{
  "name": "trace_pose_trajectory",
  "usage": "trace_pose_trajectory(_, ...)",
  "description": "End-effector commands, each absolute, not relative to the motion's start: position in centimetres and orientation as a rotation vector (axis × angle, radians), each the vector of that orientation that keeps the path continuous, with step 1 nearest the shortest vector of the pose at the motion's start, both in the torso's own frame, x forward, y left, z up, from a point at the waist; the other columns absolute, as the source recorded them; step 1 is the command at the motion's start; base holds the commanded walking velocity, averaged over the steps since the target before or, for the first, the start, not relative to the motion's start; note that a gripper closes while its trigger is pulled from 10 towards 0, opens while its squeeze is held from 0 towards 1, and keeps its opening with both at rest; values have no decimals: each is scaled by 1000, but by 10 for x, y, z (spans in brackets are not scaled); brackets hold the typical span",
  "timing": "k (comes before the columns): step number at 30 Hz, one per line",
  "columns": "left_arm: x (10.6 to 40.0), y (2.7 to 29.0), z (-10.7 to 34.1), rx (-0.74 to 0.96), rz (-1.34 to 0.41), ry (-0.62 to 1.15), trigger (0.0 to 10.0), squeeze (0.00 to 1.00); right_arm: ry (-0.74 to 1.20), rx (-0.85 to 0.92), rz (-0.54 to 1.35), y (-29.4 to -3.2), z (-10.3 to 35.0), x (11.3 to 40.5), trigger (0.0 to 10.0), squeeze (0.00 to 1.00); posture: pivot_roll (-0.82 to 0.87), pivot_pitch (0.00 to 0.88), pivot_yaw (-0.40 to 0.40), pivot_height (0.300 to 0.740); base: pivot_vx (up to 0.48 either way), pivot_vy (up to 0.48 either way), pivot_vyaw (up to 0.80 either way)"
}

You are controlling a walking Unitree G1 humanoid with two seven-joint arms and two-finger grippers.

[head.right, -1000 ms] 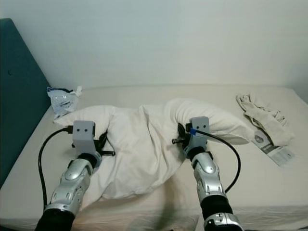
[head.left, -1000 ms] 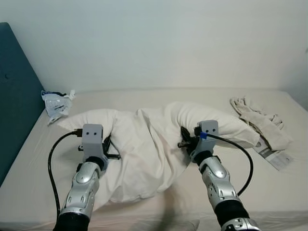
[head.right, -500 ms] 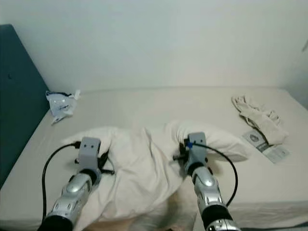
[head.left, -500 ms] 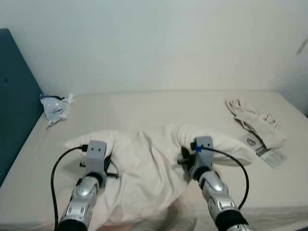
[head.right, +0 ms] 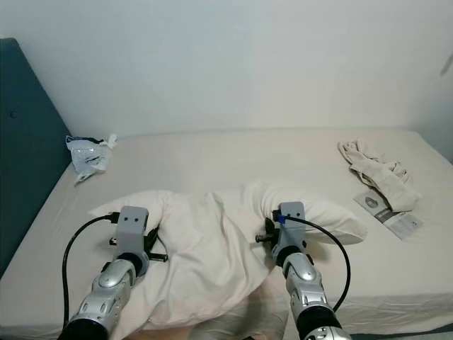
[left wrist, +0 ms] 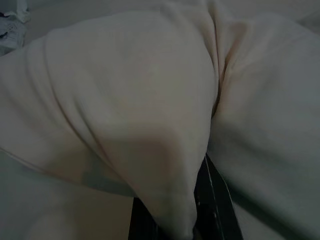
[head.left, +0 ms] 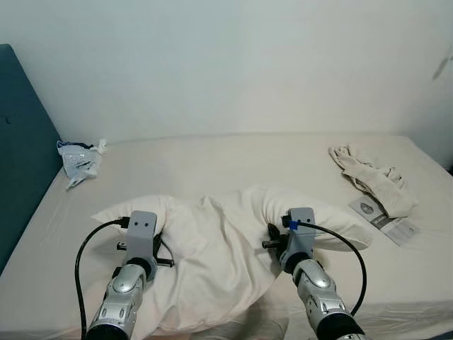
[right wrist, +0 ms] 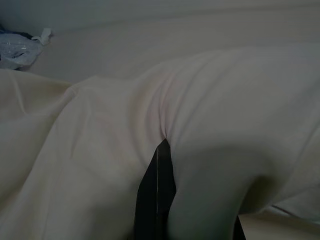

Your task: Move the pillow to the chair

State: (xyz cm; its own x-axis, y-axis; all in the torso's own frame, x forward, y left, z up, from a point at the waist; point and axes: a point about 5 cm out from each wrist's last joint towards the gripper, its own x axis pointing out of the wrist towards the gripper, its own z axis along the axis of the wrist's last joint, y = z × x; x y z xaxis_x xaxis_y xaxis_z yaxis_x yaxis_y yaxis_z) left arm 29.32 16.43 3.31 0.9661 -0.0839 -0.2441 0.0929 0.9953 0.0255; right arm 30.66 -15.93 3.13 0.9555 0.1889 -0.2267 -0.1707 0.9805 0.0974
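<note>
Spanning nearly the whole scene: a cream bed (head.left: 212, 152), butting against a pale wall at the far side. Standing along the bed's left edge: a teal headboard (head.left: 18, 149).

Held up above the near half of the bed, crumpled and bunched up: the white pillow (head.left: 212, 248), sagging over the bed's front edge at its middle, with one plump end bulging toward the headboard side and the other bulging away from it.

Reaching in from the near edge of the bed: two silver arms, each trailing a black cable. Biting into the pillow's end nearer the headboard: the left gripper (head.left: 157, 244), fingers (left wrist: 212, 200) clenching on a thick fold of pillow fabric, with cloth wedging between them in the left wrist view. Digging into the pillow's other end: the right gripper (head.left: 272, 239), fingers (right wrist: 156, 195) likewise pinching a fold, a dark finger poking out from under the draping cloth in the right wrist view.

Lying on the bed well beyond the pillow, far from the headboard: a rumpled beige cloth (head.left: 371, 177). Touching that cloth's near end: a flat printed paper packet (head.left: 386, 218).

Sitting in the bed's far corner beside the headboard: a crinkled clear plastic bag (head.left: 78, 159), well apart from the pillow.
</note>
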Motion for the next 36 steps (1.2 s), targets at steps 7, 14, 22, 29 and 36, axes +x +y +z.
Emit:
trace_pose_trajectory(7,300,159,44,69,-96,180,10000,0,144,43,250,-147,51,320,10000,0,-47,8,9,740,0,0,0)
trace_pose_trajectory(14,302,159,47,55,-78,159,10000,0,87,13,334,-133,58,320,10000,0,-47,12,4,740,0,0,571)
trace_pose_trajectory(22,302,156,50,64,-81,147,10000,0,71,35,354,-129,61,321,10000,0,-45,15,2,740,0,0,800)
trace_pose_trajectory(29,303,157,52,62,-87,149,10000,0,62,45,364,-125,61,320,10000,0,-43,27,7,740,0,0,800)
trace_pose_trajectory(36,303,157,53,71,-95,151,10000,0,63,50,365,-124,60,318,10000,0,-42,27,11,740,0,0,800)
